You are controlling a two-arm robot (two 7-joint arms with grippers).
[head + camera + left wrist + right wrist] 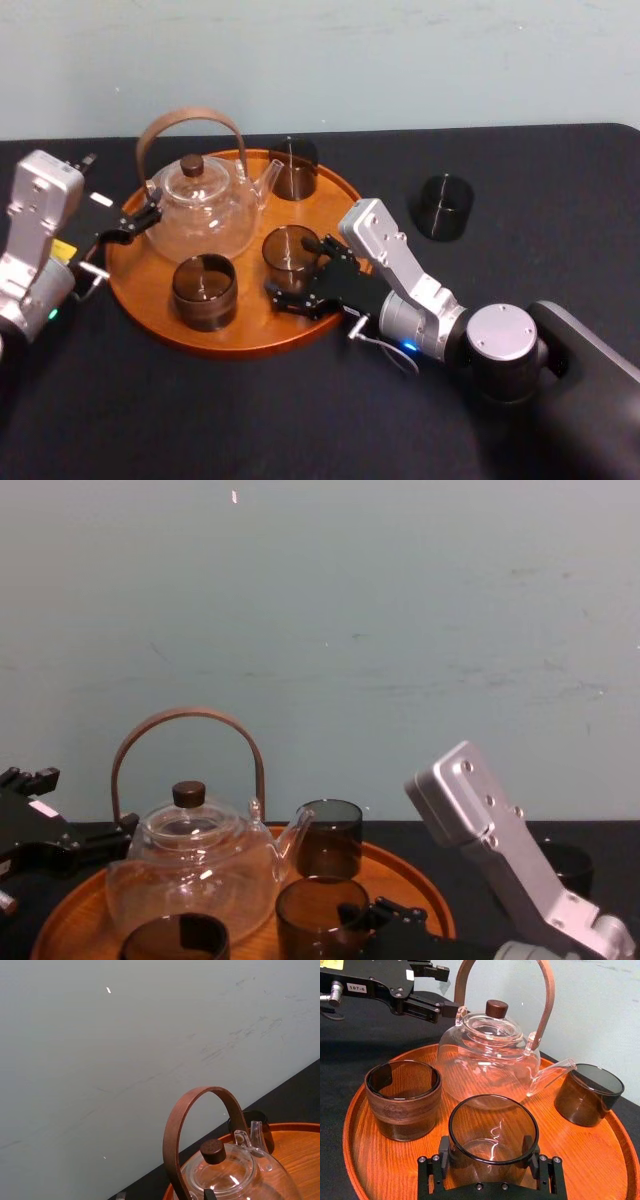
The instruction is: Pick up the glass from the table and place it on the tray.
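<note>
I am watching the right pincer (291, 267) clasping the glass (492, 1130). Its two black fingers (444, 1152) are pressing against opposite sides of the clear wall, drawn in to the width of the glass and no further. The glass is standing upright over the front right part of the tray (140, 275), inside the rim, with its base sitting low at the wood; I cannot tell whether it is resting there or hanging just clear. The right arm is reaching in from the right across the tray's near edge. Just to the left of the glass, a brown tumbler (204, 290) is standing on the tray, apart from it. Behind both, the glass teapot (205, 205) is sitting with its wooden hoop handle upright and its spout pointing right toward a dark glass (293, 168) at the tray's back edge. The left pincer (146, 220) is hovering at the teapot's left side with its fingers parted, one tip lying just beside the lower end of the handle; I cannot tell whether it is touching. The tray is lying on the black worktop (300, 420), and to the right of it, well apart, a lone black cup (443, 206) is standing on the worktop. A pale wall (400, 60) is rising behind.
</note>
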